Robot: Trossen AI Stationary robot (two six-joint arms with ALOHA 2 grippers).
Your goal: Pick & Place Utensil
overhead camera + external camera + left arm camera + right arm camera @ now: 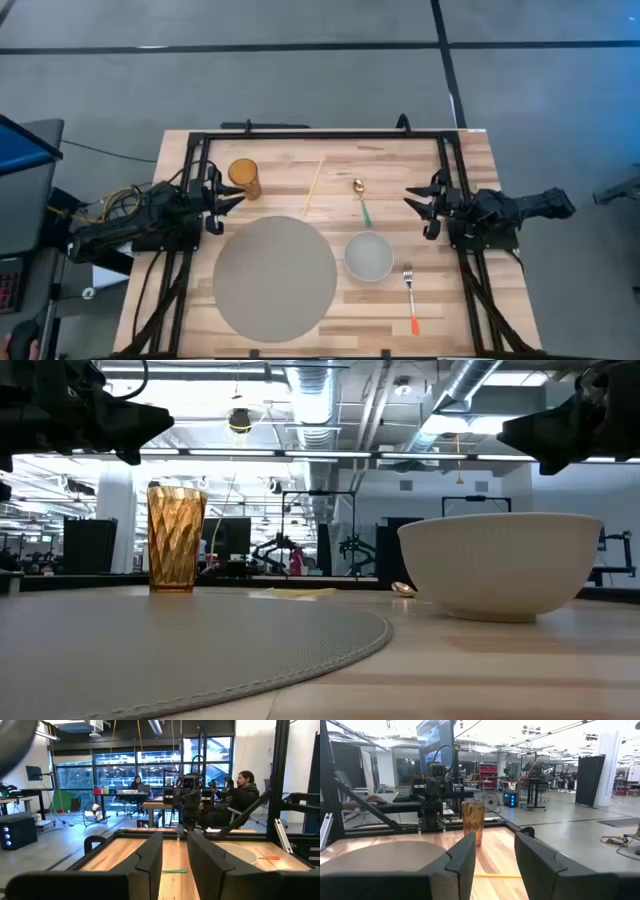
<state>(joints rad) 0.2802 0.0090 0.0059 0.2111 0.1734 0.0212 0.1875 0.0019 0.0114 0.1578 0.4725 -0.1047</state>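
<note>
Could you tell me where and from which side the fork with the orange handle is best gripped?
Grip the fork mid-handle from straight above, claw closing across its width: it lies flat beside the bowl, tines toward the far edge. The right claw is probably nearer.

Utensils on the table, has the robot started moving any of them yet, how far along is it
Nothing looks done. The fork, spoon and chopsticks all lie on the bare wood. Nothing is in hand: the left gripper and right gripper are open at the table's sides. Every pick and place remains.
</note>
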